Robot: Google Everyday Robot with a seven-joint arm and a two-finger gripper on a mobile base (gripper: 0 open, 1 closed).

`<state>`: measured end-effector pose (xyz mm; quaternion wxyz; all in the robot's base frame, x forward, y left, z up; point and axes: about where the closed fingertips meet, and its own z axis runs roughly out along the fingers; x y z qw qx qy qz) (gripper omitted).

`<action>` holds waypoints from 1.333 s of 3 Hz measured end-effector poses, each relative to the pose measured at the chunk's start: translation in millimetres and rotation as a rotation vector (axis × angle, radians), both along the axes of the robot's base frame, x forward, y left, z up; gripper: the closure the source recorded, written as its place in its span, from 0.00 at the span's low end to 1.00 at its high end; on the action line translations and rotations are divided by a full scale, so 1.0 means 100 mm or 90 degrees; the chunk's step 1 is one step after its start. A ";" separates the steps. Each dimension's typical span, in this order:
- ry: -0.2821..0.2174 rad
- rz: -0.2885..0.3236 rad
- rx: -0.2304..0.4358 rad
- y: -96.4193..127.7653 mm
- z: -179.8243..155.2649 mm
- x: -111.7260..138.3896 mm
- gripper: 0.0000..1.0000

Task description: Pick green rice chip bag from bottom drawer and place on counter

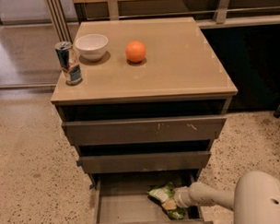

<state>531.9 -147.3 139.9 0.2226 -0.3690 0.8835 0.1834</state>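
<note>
The green rice chip bag [162,193] lies crumpled in the right part of the open bottom drawer [125,207], light green and white. My gripper [172,203] reaches into the drawer from the right and sits on the bag's right side, touching it. The white arm [210,197] runs low from the gripper to the right. The counter [175,62] is the beige top of the cabinet, well above the drawer.
On the counter stand a drink can [69,62] at the front left, a white bowl [91,45] behind it and an orange [135,51]. Two upper drawers [145,130] stick out slightly above the bottom one. My white body [265,201] fills the lower right corner.
</note>
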 end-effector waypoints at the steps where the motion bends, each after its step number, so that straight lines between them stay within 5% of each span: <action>1: 0.000 0.000 0.000 0.00 0.00 0.00 0.84; 2: 0.000 0.000 0.000 0.00 0.00 0.00 1.00; 4: -0.033 0.220 -0.013 0.40 0.71 -0.40 1.00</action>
